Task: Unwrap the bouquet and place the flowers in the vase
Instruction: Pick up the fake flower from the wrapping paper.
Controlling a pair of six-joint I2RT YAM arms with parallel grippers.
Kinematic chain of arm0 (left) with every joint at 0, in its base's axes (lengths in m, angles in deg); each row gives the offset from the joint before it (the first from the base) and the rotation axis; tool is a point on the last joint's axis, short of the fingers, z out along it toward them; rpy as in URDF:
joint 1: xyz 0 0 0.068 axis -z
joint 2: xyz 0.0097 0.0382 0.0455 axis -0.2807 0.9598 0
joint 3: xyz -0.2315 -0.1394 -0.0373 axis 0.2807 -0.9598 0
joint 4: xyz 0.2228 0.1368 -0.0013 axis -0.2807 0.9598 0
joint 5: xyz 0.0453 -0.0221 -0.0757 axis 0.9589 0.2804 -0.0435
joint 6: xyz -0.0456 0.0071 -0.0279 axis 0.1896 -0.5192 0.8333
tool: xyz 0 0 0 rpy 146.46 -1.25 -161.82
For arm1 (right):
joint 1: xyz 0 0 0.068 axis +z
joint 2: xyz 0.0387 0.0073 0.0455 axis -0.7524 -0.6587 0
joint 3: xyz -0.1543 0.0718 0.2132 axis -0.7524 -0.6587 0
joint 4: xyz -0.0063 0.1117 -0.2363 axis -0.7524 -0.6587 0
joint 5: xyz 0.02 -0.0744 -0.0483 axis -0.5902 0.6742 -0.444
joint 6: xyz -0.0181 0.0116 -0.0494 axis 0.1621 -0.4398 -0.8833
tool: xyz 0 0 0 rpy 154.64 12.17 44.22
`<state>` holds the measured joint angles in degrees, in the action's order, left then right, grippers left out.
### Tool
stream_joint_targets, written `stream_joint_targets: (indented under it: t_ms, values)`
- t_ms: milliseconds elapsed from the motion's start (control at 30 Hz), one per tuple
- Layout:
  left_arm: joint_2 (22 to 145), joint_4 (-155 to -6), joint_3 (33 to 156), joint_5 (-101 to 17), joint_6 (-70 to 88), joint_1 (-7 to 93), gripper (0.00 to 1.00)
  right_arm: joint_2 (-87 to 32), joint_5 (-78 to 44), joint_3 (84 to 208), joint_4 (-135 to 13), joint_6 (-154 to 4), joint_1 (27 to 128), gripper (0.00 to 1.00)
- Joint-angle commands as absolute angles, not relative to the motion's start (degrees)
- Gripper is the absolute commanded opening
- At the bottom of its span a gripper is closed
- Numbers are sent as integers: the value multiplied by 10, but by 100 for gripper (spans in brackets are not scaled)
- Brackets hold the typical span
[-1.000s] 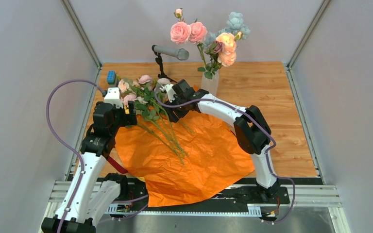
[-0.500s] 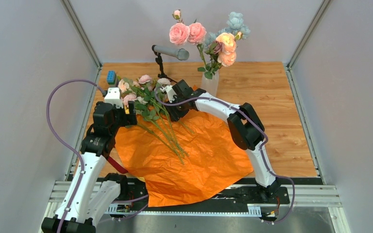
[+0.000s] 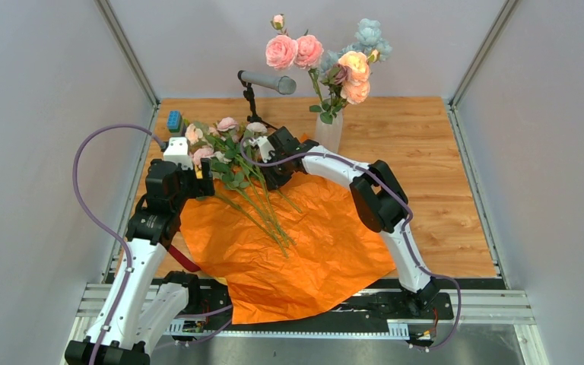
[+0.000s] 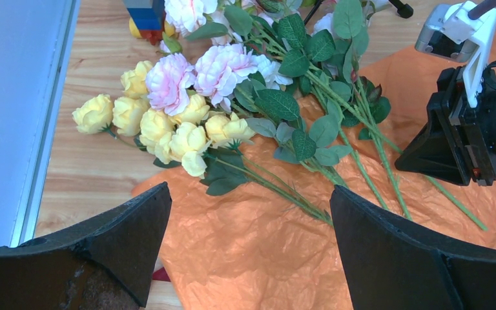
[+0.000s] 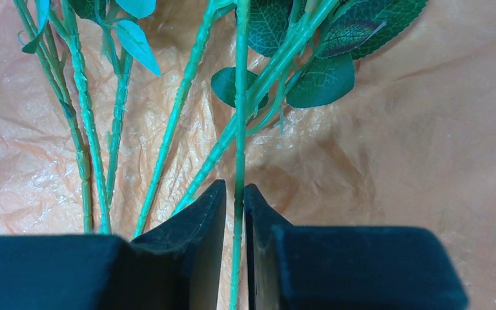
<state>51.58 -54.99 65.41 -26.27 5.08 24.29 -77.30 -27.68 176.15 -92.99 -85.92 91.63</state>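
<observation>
Right arm (image 3: 376, 201) leaned further left; right gripper (image 5: 234, 194) pinched onto one stem (image 5: 239, 129); left gripper (image 4: 248, 194) wide, empty. Risk: thin stem slips, leaves snag neighbouring flowers (image 4: 223, 64)

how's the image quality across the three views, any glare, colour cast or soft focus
top external: even, soft light, the paper a saturated orange, all sharp; left wrist: flowers crisp, the left claw a dark, slightly soft foreground; right wrist: same paper washed out to pale peach with shiny glints, stems tinted teal, the right claw close and featureless.
</observation>
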Motion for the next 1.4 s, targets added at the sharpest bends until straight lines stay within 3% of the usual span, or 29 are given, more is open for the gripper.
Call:
stream_joint_targets:
  t_ms: [0, 167, 467, 600, 1000, 1267, 1367]
  values:
    - [514, -555, 657, -258, 43, 241, 100, -779, -290, 1790, -918, -856, 915, 17]
    - [512, -555, 657, -257, 43, 241, 100, -780, -295, 1788, -919, -858, 914, 0]
    - [506, -559, 657, -252, 43, 241, 100, -703, -332, 1738, -888, -844, 914, 0]
    - [504, -568, 659, -267, 60, 241, 100, -638, -371, 1665, -786, -788, 917, 0]
    - [465, -714, 613, -478, 347, 241, 100, -468, -339, 1508, -549, -679, 967, 0]
    - [452, -821, 581, -516, 469, 241, 100, -410, -309, 1464, -475, -647, 1005, 0]
    - [450, -837, 574, -522, 488, 241, 92, -401, -310, 1461, -472, -643, 1010, 0]
